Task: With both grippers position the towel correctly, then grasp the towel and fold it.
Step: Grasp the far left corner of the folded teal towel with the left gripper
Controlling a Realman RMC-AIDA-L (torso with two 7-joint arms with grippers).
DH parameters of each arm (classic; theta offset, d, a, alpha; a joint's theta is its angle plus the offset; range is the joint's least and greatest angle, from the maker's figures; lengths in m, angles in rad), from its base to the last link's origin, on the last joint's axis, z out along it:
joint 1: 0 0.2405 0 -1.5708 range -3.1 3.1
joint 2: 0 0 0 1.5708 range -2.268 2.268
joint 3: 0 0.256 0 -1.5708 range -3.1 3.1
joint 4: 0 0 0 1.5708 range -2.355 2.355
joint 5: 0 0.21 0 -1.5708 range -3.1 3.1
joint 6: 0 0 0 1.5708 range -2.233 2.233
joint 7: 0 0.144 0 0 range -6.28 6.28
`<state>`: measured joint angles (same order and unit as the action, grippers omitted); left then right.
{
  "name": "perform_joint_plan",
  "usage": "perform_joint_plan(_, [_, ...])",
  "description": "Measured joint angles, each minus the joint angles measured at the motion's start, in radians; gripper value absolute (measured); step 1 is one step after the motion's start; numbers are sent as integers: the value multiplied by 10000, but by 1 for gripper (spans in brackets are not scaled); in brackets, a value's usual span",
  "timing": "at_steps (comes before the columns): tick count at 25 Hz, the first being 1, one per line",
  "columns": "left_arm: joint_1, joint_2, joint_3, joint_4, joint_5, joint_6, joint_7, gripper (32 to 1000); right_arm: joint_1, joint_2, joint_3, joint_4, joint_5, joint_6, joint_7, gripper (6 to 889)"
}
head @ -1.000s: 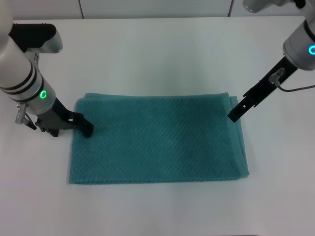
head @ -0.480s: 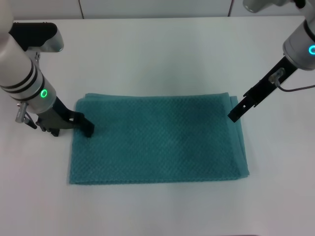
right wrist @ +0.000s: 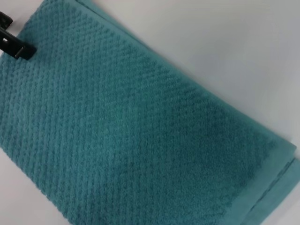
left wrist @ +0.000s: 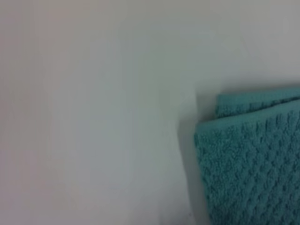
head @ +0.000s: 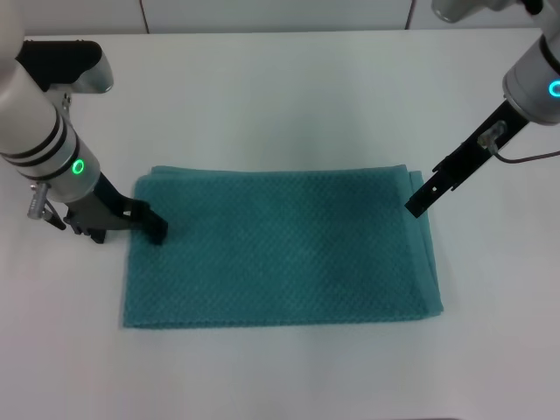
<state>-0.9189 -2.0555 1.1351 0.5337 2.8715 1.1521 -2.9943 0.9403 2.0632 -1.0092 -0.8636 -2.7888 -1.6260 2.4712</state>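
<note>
Towel (head: pixel 280 248): teal, waffle-weave, lying flat in layers on white table (head: pixel 280 96), spread between both grippers. Left gripper (head: pixel 156 229): tips down on towel's near-left edge, fingers open, no hold on cloth. Right gripper (head: pixel 416 205): tips at towel's far-right corner, fingers open, likewise no grip.

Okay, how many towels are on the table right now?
1. The teal towel lies flat mid-table between the left claw at its left edge and the right claw at its right edge. Its layered edges suggest it is folded.
</note>
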Motion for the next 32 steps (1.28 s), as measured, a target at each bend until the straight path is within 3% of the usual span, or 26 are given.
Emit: perform_joint_plan(32, [16, 0, 0, -30, 0, -41, 15, 938, 0, 0, -1, -18, 0, 0, 1, 853])
